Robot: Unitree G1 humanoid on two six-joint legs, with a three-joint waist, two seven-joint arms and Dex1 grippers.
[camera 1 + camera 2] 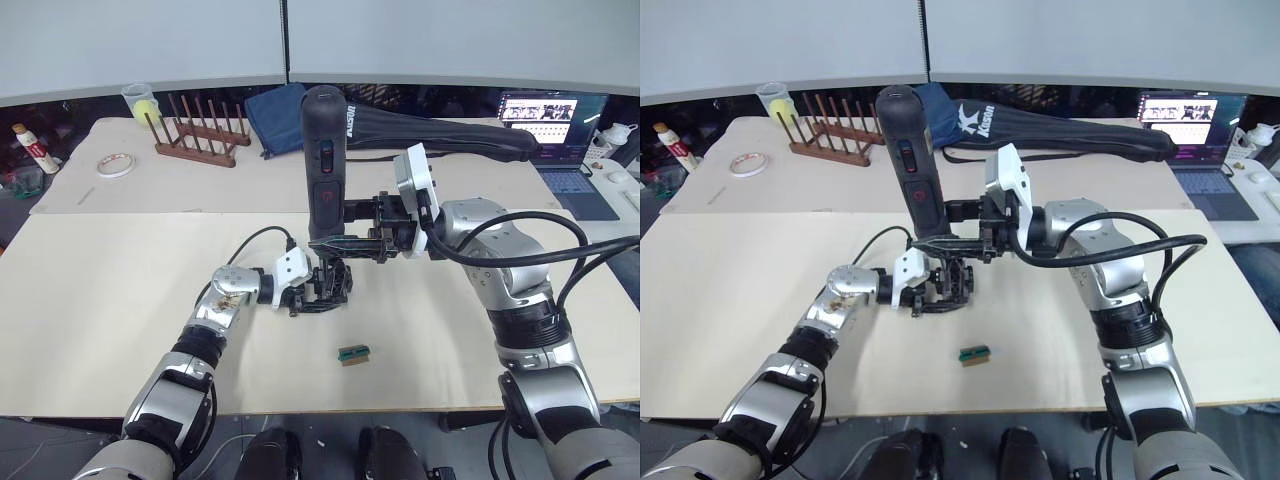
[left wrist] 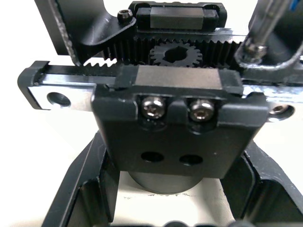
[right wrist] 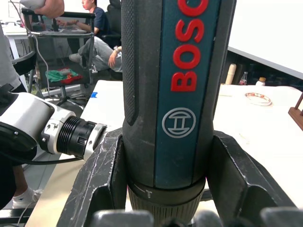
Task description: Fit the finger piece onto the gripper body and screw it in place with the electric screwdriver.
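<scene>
The electric screwdriver stands upright over the middle of the table, black with a red button, and my right gripper is shut on its lower barrel. Its thin metal bit comes down onto the right end of the gripper body. The gripper body is a black block with a toothed rack, a gear and two screw heads. It rests on the table with my left gripper shut on its base, fingers on either side. I cannot tell the finger piece apart from the black body.
A tiny green-and-brown block lies on the table just in front of the body. At the back stand a wooden rack, a tape roll, a blue cloth, a long black bag and a laptop. People sit beyond the table.
</scene>
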